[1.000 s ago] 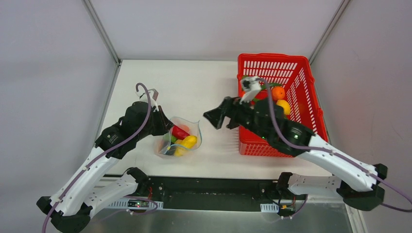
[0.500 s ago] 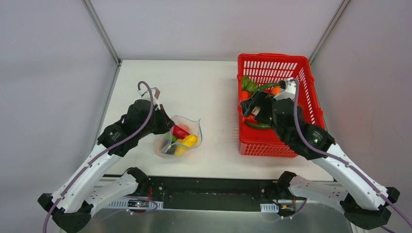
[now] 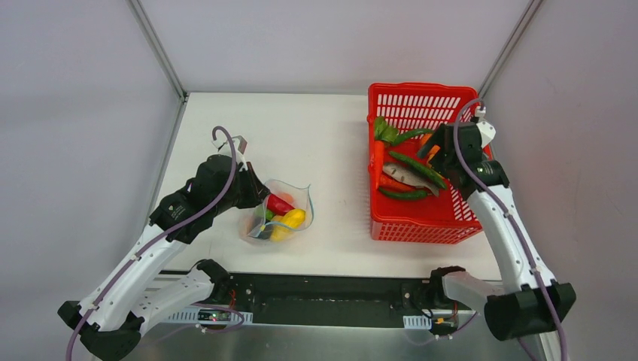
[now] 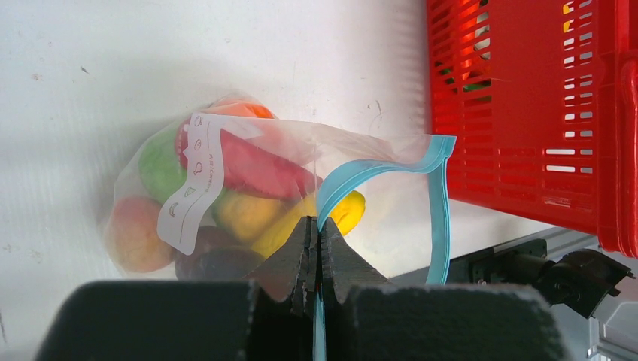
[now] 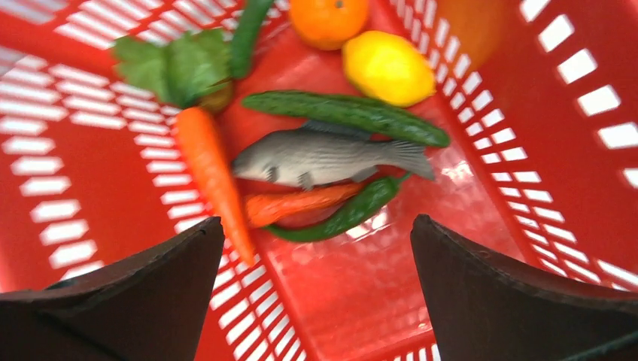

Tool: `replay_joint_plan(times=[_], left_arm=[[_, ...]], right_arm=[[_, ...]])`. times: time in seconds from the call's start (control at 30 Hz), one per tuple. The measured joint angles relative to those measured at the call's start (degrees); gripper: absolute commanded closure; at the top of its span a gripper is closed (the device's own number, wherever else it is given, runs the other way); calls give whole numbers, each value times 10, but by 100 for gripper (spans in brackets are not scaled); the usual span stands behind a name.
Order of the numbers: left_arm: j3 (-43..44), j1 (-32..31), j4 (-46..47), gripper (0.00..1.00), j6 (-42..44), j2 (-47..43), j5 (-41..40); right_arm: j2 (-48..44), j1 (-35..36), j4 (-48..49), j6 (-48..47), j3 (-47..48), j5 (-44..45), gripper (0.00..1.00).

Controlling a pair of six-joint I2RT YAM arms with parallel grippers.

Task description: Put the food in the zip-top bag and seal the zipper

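right pincer (image 5: pixel 316 222) swung over basket (image 3: pixel 421 92) on white table (image 3: pixel 301 135).

Left of the red plastic mesh basket (image 4: pixel 527 113), cut by the right edge, the left arm's black fingers (image 4: pixel 297 259) hide the near edge of the clear crinkly pouch (image 4: pixel 248 162).

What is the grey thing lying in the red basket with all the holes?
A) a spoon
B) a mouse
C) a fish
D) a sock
C: the grey toy fish, with fins and a tail, lies on the floor of the red plastic mesh basket, right beside the long green cucumber.
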Motion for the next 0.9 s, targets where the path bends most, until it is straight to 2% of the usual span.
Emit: replay_joint_plan(times=[0.13,0.27,0.53,0.7,0.77,0.9], left_arm=[[0,0,0,100,0,0,0],[0,0,-1,100,0,0,0],[0,0,-1,100,1,0,10],[0,0,-1,100,1,0,10],[0,0,-1,100,1,0,10],[0,0,0,100,1,0,10]], right_arm=[[65,-76,12,-10,-9,-41,6],[118,-83,31,-32,-6,-51,7],[271,-109,55,-70,61,-16,6],[333,-118,74,-107,84,-7,9],[355,-121,83,-120,96,-2,15],[394,-134,95,-141,121,0,14]])
